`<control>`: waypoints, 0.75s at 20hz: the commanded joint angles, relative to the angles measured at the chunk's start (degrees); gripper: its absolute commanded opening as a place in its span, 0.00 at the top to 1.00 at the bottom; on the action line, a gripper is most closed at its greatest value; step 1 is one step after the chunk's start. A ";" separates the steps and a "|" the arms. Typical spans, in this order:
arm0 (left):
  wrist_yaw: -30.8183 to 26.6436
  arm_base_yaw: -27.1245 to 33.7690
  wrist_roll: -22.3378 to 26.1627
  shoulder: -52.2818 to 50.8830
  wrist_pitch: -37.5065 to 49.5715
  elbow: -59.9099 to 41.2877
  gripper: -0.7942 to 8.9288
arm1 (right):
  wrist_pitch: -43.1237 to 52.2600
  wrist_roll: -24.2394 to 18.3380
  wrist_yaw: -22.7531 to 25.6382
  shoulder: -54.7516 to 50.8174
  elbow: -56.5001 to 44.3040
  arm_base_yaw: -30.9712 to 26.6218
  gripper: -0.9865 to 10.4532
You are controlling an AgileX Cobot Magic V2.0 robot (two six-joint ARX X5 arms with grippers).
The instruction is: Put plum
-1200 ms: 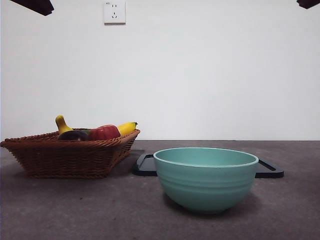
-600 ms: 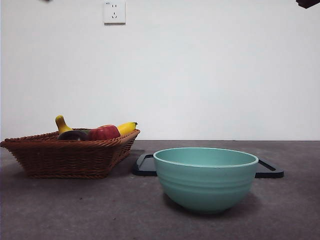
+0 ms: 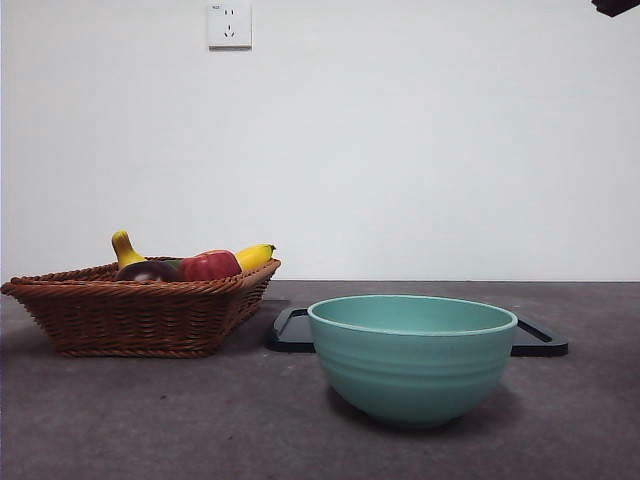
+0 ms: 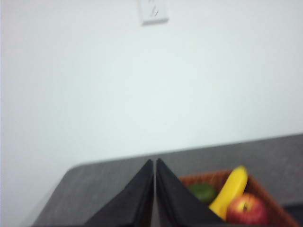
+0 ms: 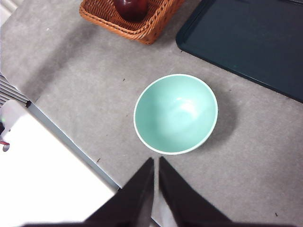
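The plum (image 3: 147, 271) lies in the basket (image 3: 140, 315) on the worktop (image 3: 200, 420), beside the apple (image 3: 208, 265) and near the banana (image 3: 253, 256). A teal bowl (image 3: 412, 355) stands in front of a dark tray (image 3: 292, 330), apart from the basket. The left gripper (image 4: 154, 163) is raised on the basket's near side, pointing level toward the wall, jaws pressed together, holding nothing. The right gripper (image 5: 155, 161) hovers high over the bowl, jaws also closed and empty. On the wall is a socket (image 3: 229, 24); its small print is too blurred to read.
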 commanded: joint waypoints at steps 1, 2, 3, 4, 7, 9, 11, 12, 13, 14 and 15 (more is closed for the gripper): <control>-1.40 1.20 0.02 -4.74 0.57 -5.90 0.91 | 0.57 -0.44 -0.02 0.17 0.83 0.50 0.91; -1.42 1.64 -0.17 -6.71 0.57 -8.33 0.91 | 0.57 -0.44 -0.02 0.17 0.83 0.50 0.91; -1.42 1.90 -0.37 -8.41 0.52 -10.56 0.91 | 0.57 -0.44 -0.02 0.17 0.83 0.50 0.91; -1.51 2.03 -0.83 -9.97 0.55 -12.70 0.91 | 0.57 -0.44 -0.02 0.17 0.83 0.50 0.91; -1.53 2.36 -1.70 -12.79 0.46 -17.42 0.91 | 0.57 -0.44 -0.02 0.17 0.83 0.50 0.91; -1.53 2.36 -1.68 -13.68 0.39 -19.52 0.91 | 0.57 -0.44 -0.02 0.17 0.83 0.50 0.91; -1.53 2.36 -1.68 -14.36 0.26 -21.40 0.91 | 0.57 -0.44 -0.02 0.17 0.83 0.50 0.91; -1.53 2.36 -1.70 -14.69 -0.13 -22.10 0.91 | 0.57 -0.44 -0.02 0.17 0.83 0.50 0.91; -1.53 2.36 -1.68 -15.06 -1.09 -22.56 0.91 | 0.57 -0.44 -0.02 0.17 0.83 0.50 0.91; -1.53 2.36 -1.68 -15.26 -2.16 -22.88 0.91 | 0.57 -0.44 -0.02 0.17 0.83 0.50 0.91; -1.53 2.36 -1.68 -15.26 -3.10 -23.12 0.91 | 0.57 -0.44 -0.02 0.17 0.83 0.50 0.91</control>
